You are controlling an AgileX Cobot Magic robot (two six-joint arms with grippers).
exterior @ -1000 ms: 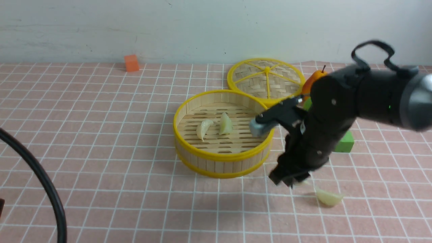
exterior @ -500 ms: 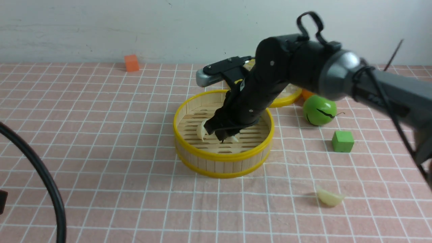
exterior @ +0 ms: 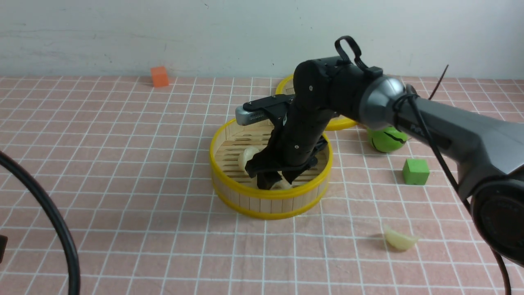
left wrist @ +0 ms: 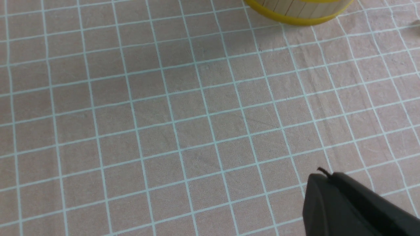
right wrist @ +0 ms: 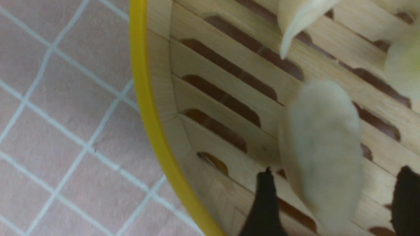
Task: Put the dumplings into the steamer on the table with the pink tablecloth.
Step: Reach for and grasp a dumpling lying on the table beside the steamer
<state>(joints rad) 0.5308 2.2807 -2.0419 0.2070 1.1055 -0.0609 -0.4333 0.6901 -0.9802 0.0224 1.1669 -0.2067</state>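
Observation:
The steamer (exterior: 229,187) stands mid-table on the pink tablecloth (exterior: 123,164). My right gripper (exterior: 278,179) hangs inside it, open. A blurred dumpling (right wrist: 323,147) lies on the slats between the spread fingers of this gripper (right wrist: 336,173), touching neither. Two more dumplings (right wrist: 298,16) (right wrist: 403,65) rest farther in; one of them (exterior: 249,155) shows beside the arm. Another dumpling (exterior: 399,239) lies on the cloth to the front right. My left gripper (left wrist: 323,173) is shut and empty, high over bare cloth, with the steamer's wall (left wrist: 295,9) at the edge of its view.
The woven lid (exterior: 283,88) lies behind the steamer, mostly hidden by the right arm. A green round fruit (exterior: 387,139) and a green cube (exterior: 415,171) sit to the right, an orange cube (exterior: 159,76) at the back left. A black cable (exterior: 61,229) arcs at front left.
The right arm swung left from the cloth into the steamer with a dumpling. Its jaws have opened and the dumpling has dropped onto the slats.

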